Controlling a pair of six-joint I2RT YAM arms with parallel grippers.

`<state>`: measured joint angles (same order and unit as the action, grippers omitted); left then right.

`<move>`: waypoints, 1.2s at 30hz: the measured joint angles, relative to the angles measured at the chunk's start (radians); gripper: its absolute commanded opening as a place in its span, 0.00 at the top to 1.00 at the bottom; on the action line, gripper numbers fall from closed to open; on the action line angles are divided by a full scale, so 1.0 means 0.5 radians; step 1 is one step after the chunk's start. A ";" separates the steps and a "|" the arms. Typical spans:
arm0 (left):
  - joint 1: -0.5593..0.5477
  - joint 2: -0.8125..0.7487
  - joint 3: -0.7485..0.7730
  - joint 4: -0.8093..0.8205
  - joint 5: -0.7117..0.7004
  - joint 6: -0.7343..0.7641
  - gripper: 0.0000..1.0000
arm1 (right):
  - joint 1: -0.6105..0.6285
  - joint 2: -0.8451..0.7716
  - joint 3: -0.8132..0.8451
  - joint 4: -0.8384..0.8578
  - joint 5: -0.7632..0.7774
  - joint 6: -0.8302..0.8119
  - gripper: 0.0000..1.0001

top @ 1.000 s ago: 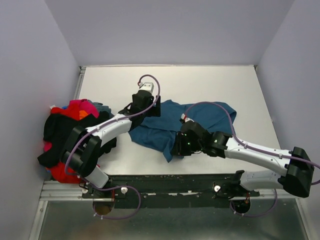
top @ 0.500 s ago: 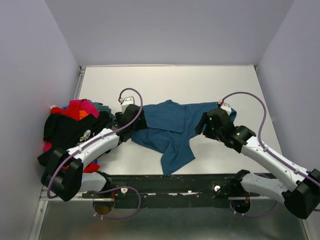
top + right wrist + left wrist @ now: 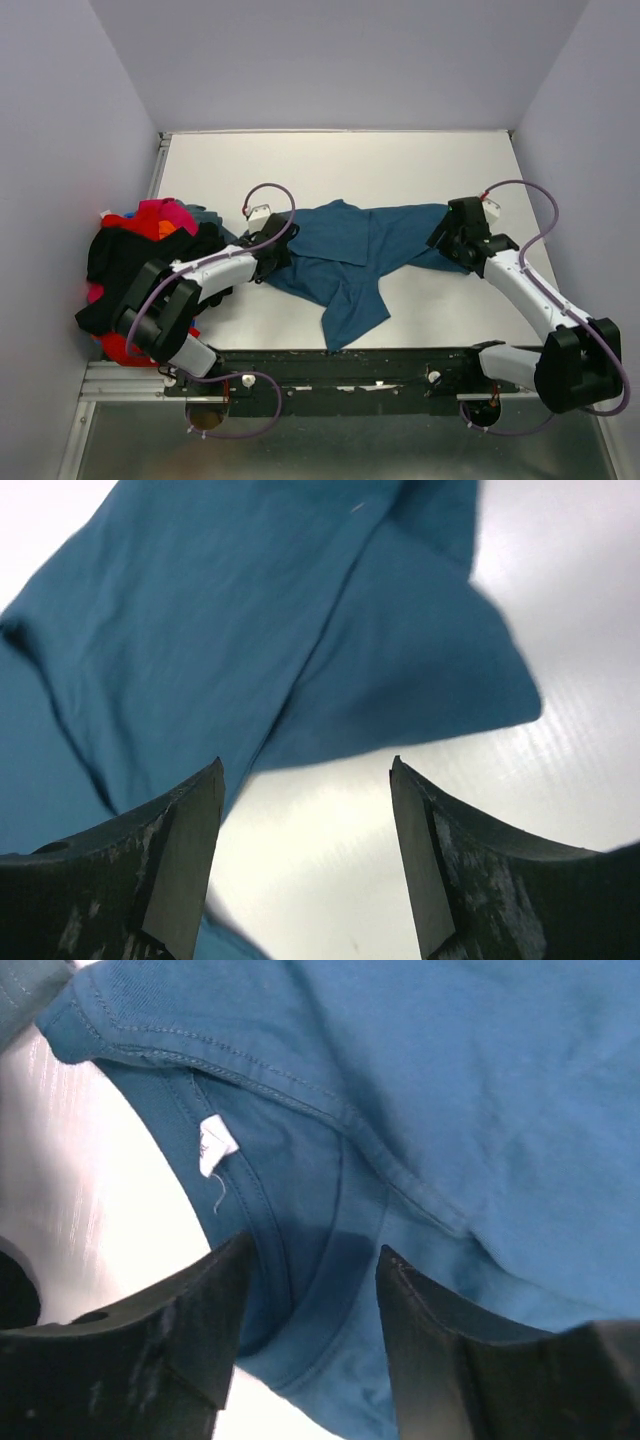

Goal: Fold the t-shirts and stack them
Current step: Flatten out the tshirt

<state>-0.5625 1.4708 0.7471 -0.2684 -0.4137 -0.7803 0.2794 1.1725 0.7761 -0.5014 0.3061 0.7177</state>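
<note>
Inside the collar of the teal-blue t-shirt (image 3: pixel 480 1110), a white tag (image 3: pixel 215 1147), lettering unreadable. Released, empty: left pincer (image 3: pixel 315 1250) there, right pincer (image 3: pixel 305 765) opposite.

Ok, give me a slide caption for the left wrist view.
Left gripper, jaws apart, over the collar of the teal-blue t-shirt, beside its white tag.

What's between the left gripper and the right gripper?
The teal-blue t-shirt, spread on the table from left gripper to right gripper, seen in the top view.

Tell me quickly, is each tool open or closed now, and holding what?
Left tool: open, straddling the teal t-shirt collar, not gripping.
Right tool: open, holding nothing.
</note>
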 measured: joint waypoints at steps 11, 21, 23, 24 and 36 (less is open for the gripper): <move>0.237 0.563 0.495 0.004 -0.060 -0.014 1.00 | -0.374 0.272 -0.005 0.138 -0.104 0.150 0.26; 0.507 1.175 1.415 -0.186 -0.148 0.193 0.95 | -0.564 0.377 0.044 0.243 -0.175 0.262 0.26; 0.517 1.257 1.623 -0.220 -0.150 0.266 0.56 | -0.575 0.408 0.046 0.275 -0.201 0.263 0.26; 0.519 1.277 1.699 -0.241 -0.139 0.311 0.39 | -0.579 0.425 0.046 0.288 -0.214 0.263 0.26; 0.435 0.568 1.423 -0.235 0.108 0.466 0.10 | -0.585 0.573 0.103 0.351 -0.290 0.307 0.99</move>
<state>-0.3450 1.7546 1.4586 -0.3859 -0.3595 -0.5472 -0.0132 1.4590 0.8276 -0.3260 0.1612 0.8711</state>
